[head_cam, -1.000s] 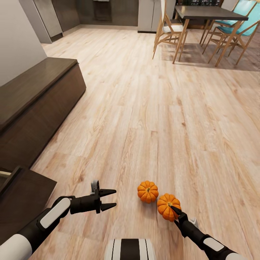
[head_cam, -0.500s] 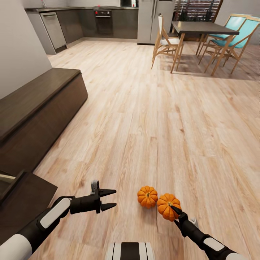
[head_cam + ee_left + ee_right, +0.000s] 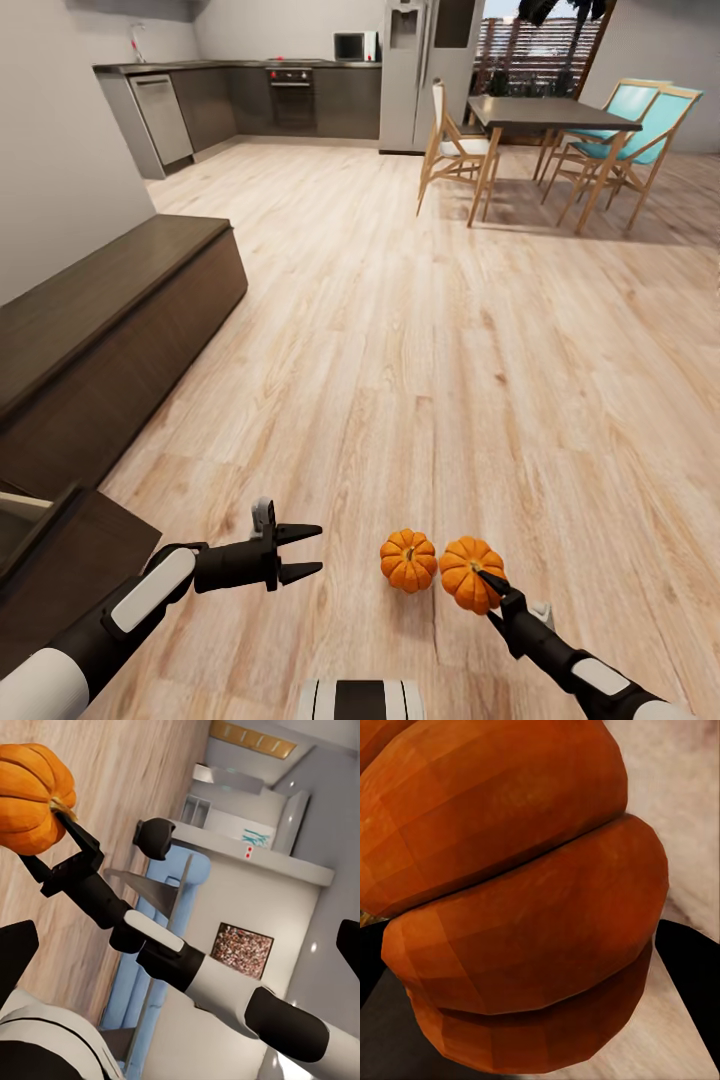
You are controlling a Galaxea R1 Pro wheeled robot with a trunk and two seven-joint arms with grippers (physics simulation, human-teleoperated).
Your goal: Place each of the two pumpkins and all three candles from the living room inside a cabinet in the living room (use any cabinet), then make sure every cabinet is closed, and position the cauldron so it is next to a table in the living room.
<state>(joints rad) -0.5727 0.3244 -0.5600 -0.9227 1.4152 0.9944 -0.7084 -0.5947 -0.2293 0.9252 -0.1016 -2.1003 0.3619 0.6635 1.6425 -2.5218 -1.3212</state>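
Two ribbed orange pumpkins show low in the head view. One pumpkin (image 3: 408, 560) rests on the wooden floor. The other pumpkin (image 3: 466, 570) (image 3: 30, 795) (image 3: 525, 907) is just to its right, with my right gripper (image 3: 487, 580) shut on it; dark fingers (image 3: 690, 967) flank it in the right wrist view. My left gripper (image 3: 305, 551) hovers open and empty left of both pumpkins. The long dark brown cabinet (image 3: 110, 320) runs along the left wall. One drawer (image 3: 70, 530) is pulled out at the lower left. The candles are out of view; the black cauldron shows in the left wrist view.
A dining table (image 3: 545, 108) with wooden and teal chairs (image 3: 455, 150) stands at the far right. Dark grey kitchen cupboards (image 3: 250, 95) and a fridge (image 3: 420, 70) line the back wall. Open wooden floor (image 3: 430, 330) stretches ahead.
The head view has tilted up, so more of the kitchen shows and the floor pumpkin sits lower in the picture. Both arms and the gripped pumpkin keep their places in the view.
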